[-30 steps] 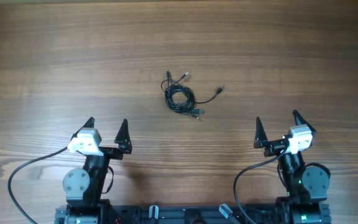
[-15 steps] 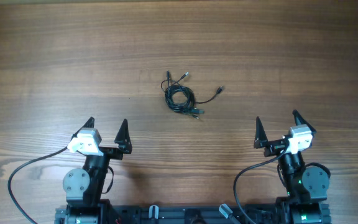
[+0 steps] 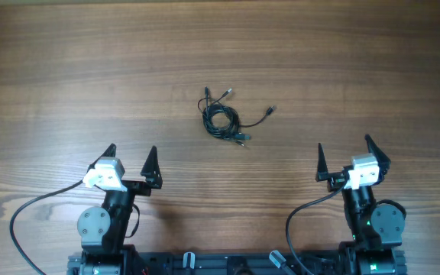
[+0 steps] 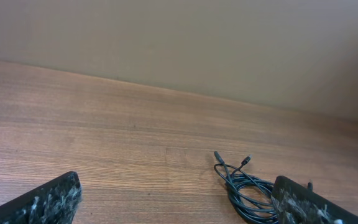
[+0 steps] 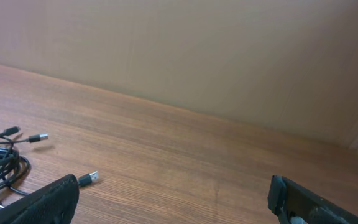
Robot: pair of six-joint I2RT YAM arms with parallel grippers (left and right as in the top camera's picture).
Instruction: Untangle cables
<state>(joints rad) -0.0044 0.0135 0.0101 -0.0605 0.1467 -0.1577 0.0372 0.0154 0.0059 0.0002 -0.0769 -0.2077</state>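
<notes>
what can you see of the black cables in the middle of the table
The cables are thin black wires, mostly wound into a small loose coil lying flat on the wooden table. Several free ends with small plugs stick out of it, one reaching off to the right. Only the table touches them.

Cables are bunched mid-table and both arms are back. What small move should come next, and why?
Probably reach the open left gripper toward the tangled bundle of thin black cables: nothing holds it, and it lies slightly nearer that side.
</notes>
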